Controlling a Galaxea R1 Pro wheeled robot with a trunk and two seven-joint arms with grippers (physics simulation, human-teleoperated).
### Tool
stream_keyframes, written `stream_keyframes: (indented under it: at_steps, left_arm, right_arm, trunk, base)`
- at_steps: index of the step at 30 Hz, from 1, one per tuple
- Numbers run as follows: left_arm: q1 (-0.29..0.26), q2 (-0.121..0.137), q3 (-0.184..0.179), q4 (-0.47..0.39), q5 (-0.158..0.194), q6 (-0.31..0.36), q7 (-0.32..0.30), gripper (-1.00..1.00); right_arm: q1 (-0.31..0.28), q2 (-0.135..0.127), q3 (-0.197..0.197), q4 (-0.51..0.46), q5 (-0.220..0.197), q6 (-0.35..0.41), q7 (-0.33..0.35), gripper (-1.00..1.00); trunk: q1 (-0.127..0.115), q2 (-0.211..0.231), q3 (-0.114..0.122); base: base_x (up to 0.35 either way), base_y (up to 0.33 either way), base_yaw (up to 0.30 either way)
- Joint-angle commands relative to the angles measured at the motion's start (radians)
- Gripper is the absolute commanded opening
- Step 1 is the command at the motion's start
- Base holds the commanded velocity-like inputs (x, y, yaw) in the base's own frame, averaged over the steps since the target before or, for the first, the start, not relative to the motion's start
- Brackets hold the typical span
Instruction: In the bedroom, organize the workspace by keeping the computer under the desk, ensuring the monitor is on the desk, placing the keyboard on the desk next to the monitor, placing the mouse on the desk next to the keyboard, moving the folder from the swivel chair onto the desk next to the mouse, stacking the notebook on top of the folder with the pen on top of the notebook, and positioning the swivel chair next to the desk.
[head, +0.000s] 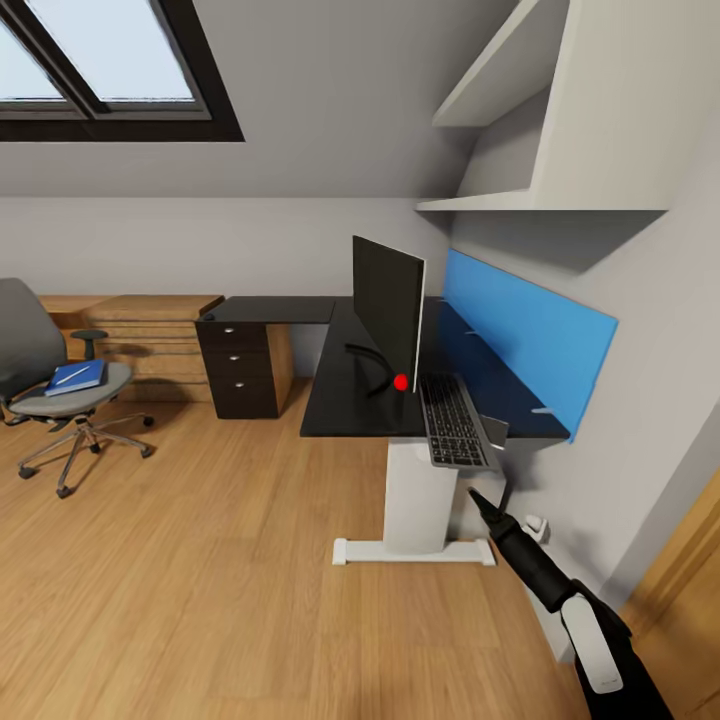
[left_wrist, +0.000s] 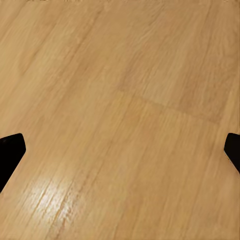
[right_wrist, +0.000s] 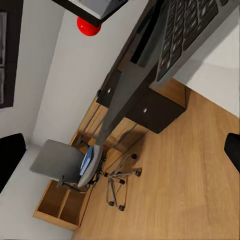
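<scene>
The black desk (head: 345, 400) stands against the right wall. On it the monitor (head: 390, 305) shows edge-on, its red light (head: 401, 381) low at a corner. Beside it lies the keyboard (head: 452, 420), overhanging the desk's front edge. My right gripper (head: 482, 500) hovers just below that overhang, open and empty; its wrist view shows the keyboard's keys from above. At far left the grey swivel chair (head: 55, 385) carries the blue folder (head: 76, 377) with the white pen (head: 72, 373) on it. The left gripper (left_wrist: 120, 150) is open over the floor. The mouse is on the desk's far left wing; computer and notebook are out of view.
A dark three-drawer unit (head: 240, 368) sits under the desk's left wing, beside a light wooden counter (head: 140, 320). A blue panel (head: 530, 335) lines the wall behind the desk, with white shelves (head: 545, 195) above. A small white object (head: 535, 525) lies by the wall. Wooden floor (head: 200, 580) stretches ahead.
</scene>
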Motion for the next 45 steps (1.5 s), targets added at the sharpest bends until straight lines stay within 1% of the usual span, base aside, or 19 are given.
stream_keyframes:
  at_steps: [1, 3, 4, 7, 8, 10, 13, 16, 17, 20, 23, 28, 45]
  left_arm:
    - [-0.001, 0.001, -0.006, 0.000, 0.010, -0.006, 0.006, 1.00]
    - [-0.001, 0.001, -0.006, 0.001, 0.010, -0.006, 0.006, 1.00]
    - [-0.001, 0.001, -0.007, 0.002, 0.010, -0.005, 0.005, 1.00]
    - [-0.001, 0.001, -0.007, 0.003, 0.010, -0.005, 0.005, 1.00]
    - [-0.001, 0.001, -0.008, 0.003, 0.010, -0.005, 0.005, 1.00]
    - [-0.001, 0.001, -0.008, 0.003, 0.010, -0.005, 0.005, 1.00]
    - [-0.001, 0.001, -0.008, 0.003, 0.010, -0.005, 0.005, 1.00]
    - [0.000, 0.001, -0.008, 0.004, 0.010, -0.005, 0.005, 1.00]
    - [-0.001, 0.001, -0.008, 0.004, 0.010, -0.005, 0.005, 1.00]
    - [-0.001, 0.001, -0.008, 0.005, 0.010, -0.005, 0.005, 1.00]
    - [-0.001, 0.000, -0.008, 0.005, 0.010, -0.005, 0.005, 1.00]
    - [0.000, 0.001, -0.008, 0.005, 0.010, -0.005, 0.005, 1.00]
    - [-0.001, 0.001, -0.008, 0.005, 0.010, -0.007, 0.005, 1.00]
  right_arm:
    - [-0.001, 0.000, -0.002, 0.000, -0.007, 0.008, 0.004, 1.00]
    - [-0.001, 0.000, -0.003, 0.000, -0.007, 0.007, 0.005, 1.00]
    - [-0.001, 0.001, -0.014, 0.001, -0.007, 0.010, 0.006, 1.00]
    - [-0.001, 0.002, -0.024, 0.003, -0.008, 0.012, 0.005, 1.00]
    - [-0.001, 0.003, -0.034, 0.004, -0.012, 0.014, 0.003, 1.00]
    - [-0.001, 0.004, -0.042, 0.007, -0.020, 0.015, 0.000, 1.00]
    - [-0.001, 0.005, -0.055, 0.020, -0.049, 0.016, -0.022, 1.00]
    - [-0.001, 0.003, -0.057, 0.025, -0.069, 0.016, -0.031, 1.00]
    - [-0.001, 0.003, -0.059, 0.029, -0.089, 0.016, -0.040, 1.00]
    - [-0.001, 0.002, -0.061, 0.049, -0.104, 0.016, -0.051, 1.00]
    - [-0.001, 0.001, -0.073, 0.084, -0.112, 0.016, -0.060, 1.00]
    - [-0.001, -0.002, -0.087, 0.111, -0.115, 0.016, -0.066, 1.00]
    - [-0.001, -0.003, -0.092, 0.121, -0.117, 0.015, -0.069, 1.00]
  trunk:
    - [0.000, 0.000, -0.001]
    - [0.000, 0.000, -0.001]
    - [0.000, 0.000, -0.001]
    - [0.000, 0.000, -0.001]
    - [0.000, 0.000, -0.001]
    - [0.000, 0.000, -0.001]
    - [0.000, 0.000, -0.001]
    - [0.000, 0.000, -0.001]
    - [0.000, 0.000, -0.001]
    - [0.000, 0.000, -0.001]
    - [0.000, 0.000, -0.001]
    - [0.000, 0.000, -0.001]
    - [0.000, 0.000, -0.001]
  base:
    - [0.158, 0.000, 0.000]
    - [0.201, 0.000, 0.000]
    - [0.137, 0.000, 0.000]
    - [0.089, 0.000, 0.000]
    - [0.036, 0.000, 0.000]
    - [0.026, 0.000, 0.000]
    - [0.101, 0.000, 0.000]
    - [0.202, 0.000, 0.000]
    - [0.119, 0.000, 0.000]
    - [0.069, 0.000, 0.000]
    - [0.030, 0.000, 0.000]
    - [0.010, 0.000, 0.000]
    - [0.113, 0.011, 0.000]
